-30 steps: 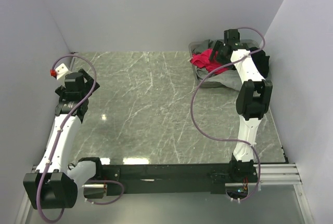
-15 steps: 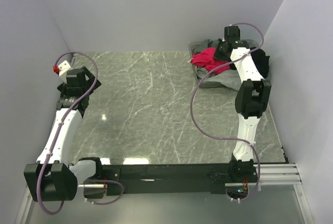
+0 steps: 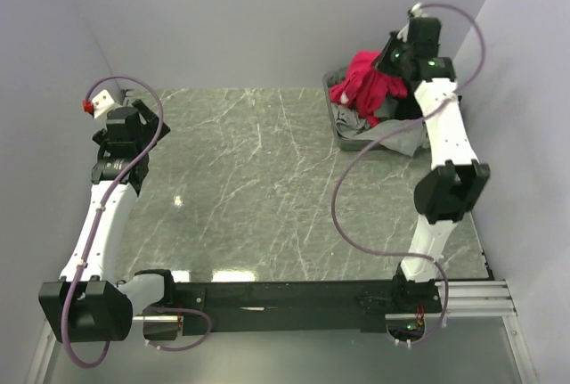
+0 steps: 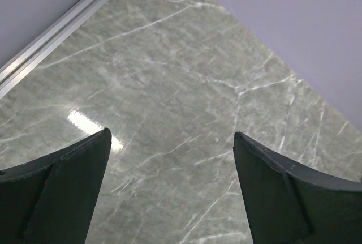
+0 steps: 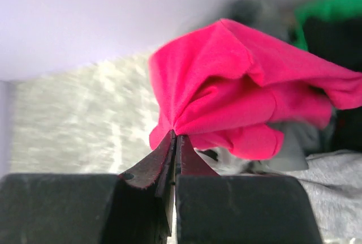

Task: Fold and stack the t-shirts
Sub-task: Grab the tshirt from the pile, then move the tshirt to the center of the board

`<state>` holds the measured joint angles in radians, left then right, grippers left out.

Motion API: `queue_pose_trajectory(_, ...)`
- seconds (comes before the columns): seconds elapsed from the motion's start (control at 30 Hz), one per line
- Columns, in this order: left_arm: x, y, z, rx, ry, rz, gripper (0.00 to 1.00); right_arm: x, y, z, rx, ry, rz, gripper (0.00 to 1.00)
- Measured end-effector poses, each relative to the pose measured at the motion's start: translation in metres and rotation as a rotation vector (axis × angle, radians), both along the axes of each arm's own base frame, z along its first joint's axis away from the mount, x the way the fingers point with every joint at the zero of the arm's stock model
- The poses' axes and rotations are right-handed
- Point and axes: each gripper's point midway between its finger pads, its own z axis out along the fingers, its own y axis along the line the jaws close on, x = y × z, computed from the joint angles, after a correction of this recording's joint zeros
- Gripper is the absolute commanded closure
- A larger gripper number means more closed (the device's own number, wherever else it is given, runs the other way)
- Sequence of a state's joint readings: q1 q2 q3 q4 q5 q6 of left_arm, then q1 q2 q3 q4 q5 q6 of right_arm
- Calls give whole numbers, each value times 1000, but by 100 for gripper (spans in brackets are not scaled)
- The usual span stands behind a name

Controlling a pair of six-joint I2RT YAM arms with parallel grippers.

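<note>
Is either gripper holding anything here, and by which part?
The right gripper is shut on the pinkish-red t-shirt, pinching a gathered fold of cloth; which part of the shirt is unclear. The left gripper is open and empty.

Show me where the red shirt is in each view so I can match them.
Top external: red shirt at upper right, hanging from the right hand.
Left wrist: not in it.
Right wrist: centre of the picture, pinched by the shut right hand.
Shared landmark: the marble table, seen in all three.
</note>
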<state>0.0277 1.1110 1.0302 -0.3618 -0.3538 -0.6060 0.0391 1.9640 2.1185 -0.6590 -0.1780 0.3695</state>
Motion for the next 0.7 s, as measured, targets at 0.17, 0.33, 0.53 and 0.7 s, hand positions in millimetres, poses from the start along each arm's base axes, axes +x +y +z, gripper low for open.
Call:
queue_pose_trajectory(0.17, 3, -2, 12, -9, -44, -7, 6, -50, 22, 114, -3, -251, 67, 100)
queue_pose_trajectory(0.33, -2, -3, 33, -9, -117, -12, 5, -111, 91, 199, -14, -467, 261, 100)
queue_pose_trajectory(0.53, -13, -2, 52, 0, -181, -7, 5, -171, 168, 259, 55, -635, 482, 100)
queue_pose_trajectory(0.7, -21, -2, 47, 4, -176, -7, 5, -191, 194, 277, 144, -687, 562, 100)
